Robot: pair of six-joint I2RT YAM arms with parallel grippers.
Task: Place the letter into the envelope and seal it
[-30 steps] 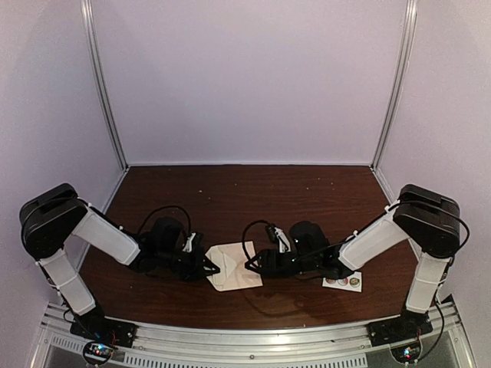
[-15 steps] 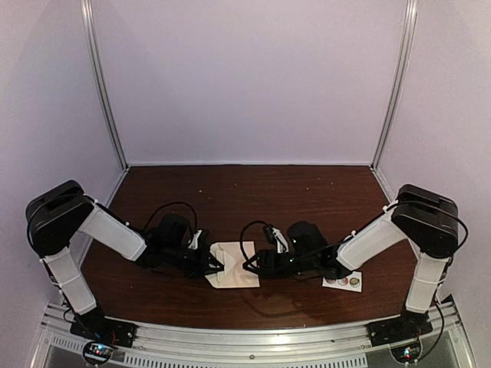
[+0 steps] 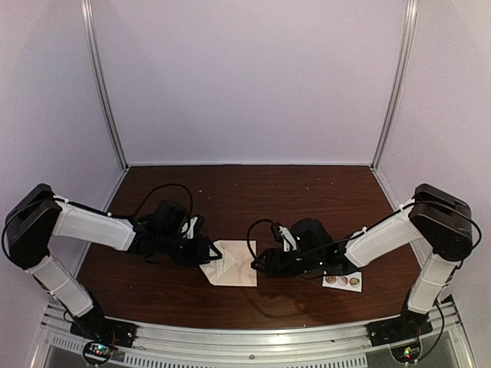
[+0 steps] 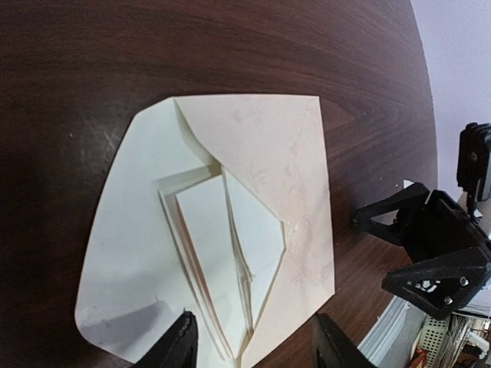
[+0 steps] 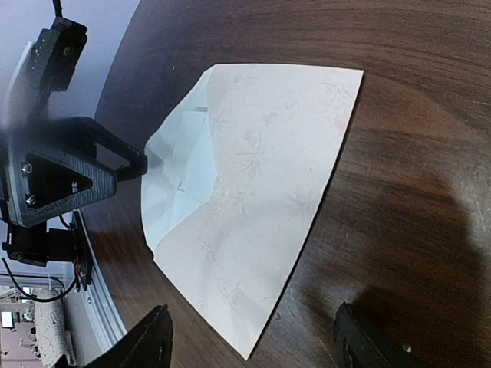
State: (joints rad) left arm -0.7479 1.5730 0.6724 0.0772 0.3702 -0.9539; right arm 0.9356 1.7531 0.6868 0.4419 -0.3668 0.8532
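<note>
The pale tan envelope (image 3: 232, 264) lies flat on the table between my two grippers. In the left wrist view its body (image 4: 291, 169) points right and its cream flap (image 4: 126, 253) lies open to the left. The folded white letter (image 4: 219, 253) sits in the mouth, its left end still showing. My left gripper (image 4: 257, 349) is open just off the flap side, holding nothing. My right gripper (image 5: 257, 345) is open at the envelope's (image 5: 261, 192) closed edge, with nothing between its fingers. Each gripper faces the other: the right gripper (image 4: 430, 245) and the left gripper (image 5: 69, 172) both show.
A small white strip with three round stickers (image 3: 342, 280) lies on the dark wooden table (image 3: 253, 192) to the right, behind my right arm. Metal frame posts and pale walls enclose the table on three sides.
My left gripper has gone from shut to open and drawn back left off the envelope, its arm rising higher. The envelope has shifted slightly. The right gripper stays open.
</note>
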